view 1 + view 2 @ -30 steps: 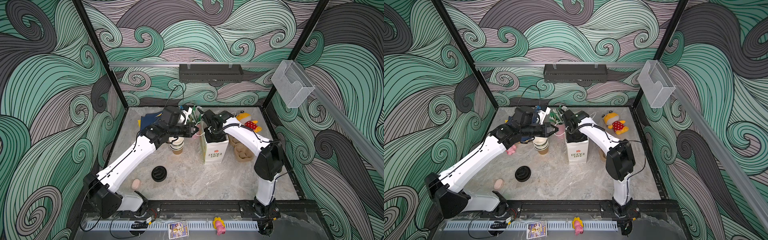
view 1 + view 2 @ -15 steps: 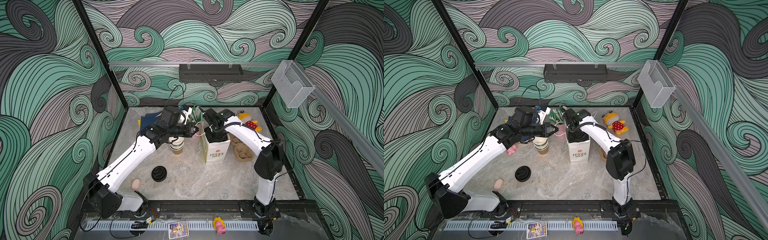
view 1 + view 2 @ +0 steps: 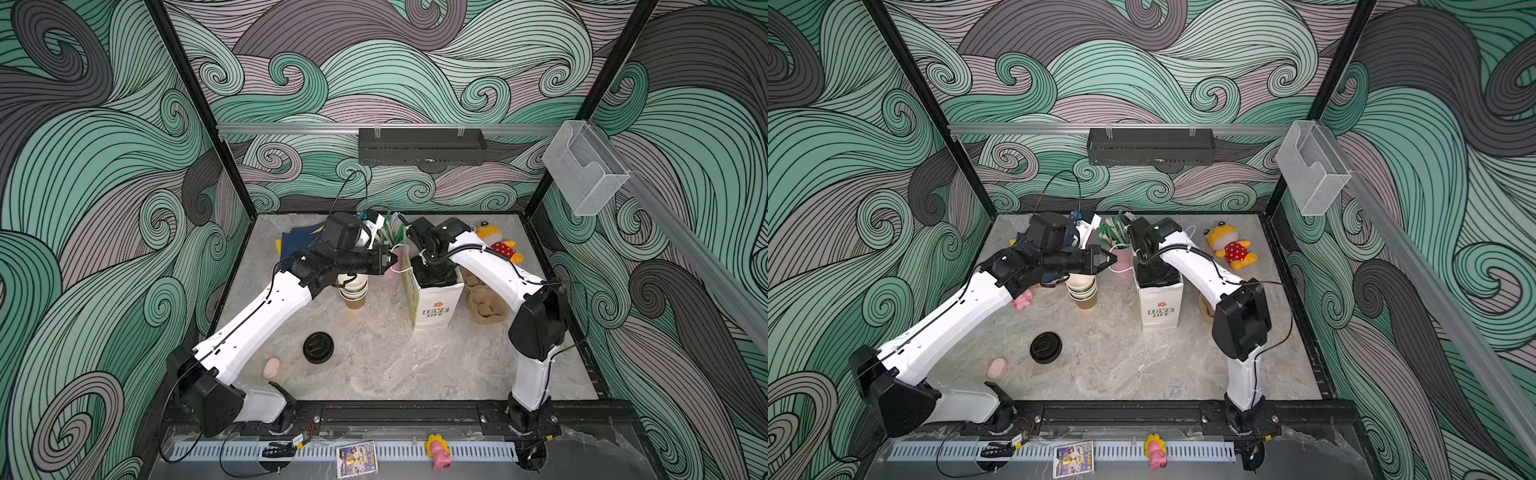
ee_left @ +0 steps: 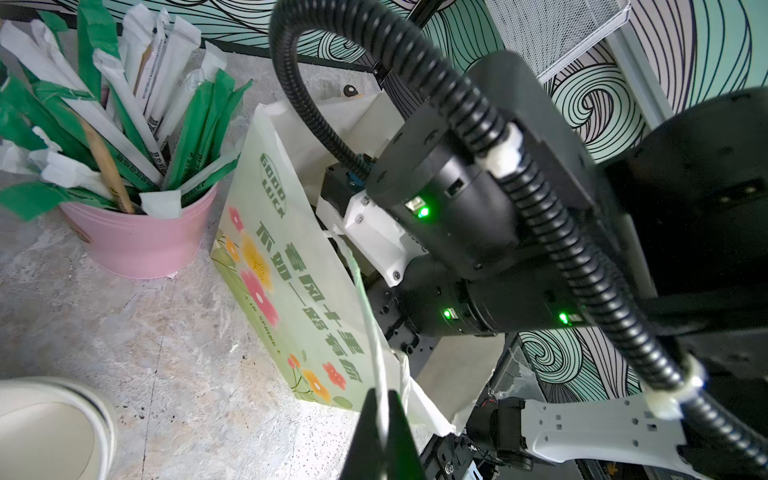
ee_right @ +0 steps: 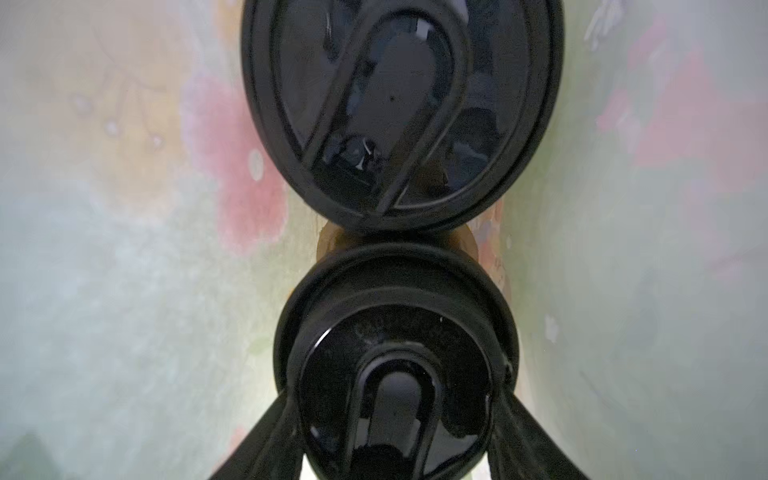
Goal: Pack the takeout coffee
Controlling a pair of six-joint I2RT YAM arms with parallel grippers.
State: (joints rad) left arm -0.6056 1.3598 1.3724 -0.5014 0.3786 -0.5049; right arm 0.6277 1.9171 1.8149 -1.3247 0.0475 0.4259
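two cups: both takeout paper cups with round black plastic sip lids stand upright inside the bag, lids touching; only the lids show, farther cup (image 5: 399,112) and nearer cup (image 5: 395,332).
left hand (image 4: 381,399): closed, pinching the bag's white cord handle (image 4: 365,299) from outside.
bag: white flower-printed paper bag (image 3: 436,307), upright on the grey marbled worktop (image 3: 395,374), mouth open.
right hand (image 5: 395,395): sunk into the bag mouth, fingers (image 5: 257,440) clamped on both sides of the nearer cup just under its lid.
key relation: nearer cup sits straight below the right hand, long axis upright and in line with the hand's reach; the right hand is the closer one, while the left only steadies the bag.
next move, judged: let go and draw straight up, or a finger may catch the lid and tip a cup.
since earlier frames: nearly nothing differs; left hand holds the same spot, bag and right arm shifted only slightly.
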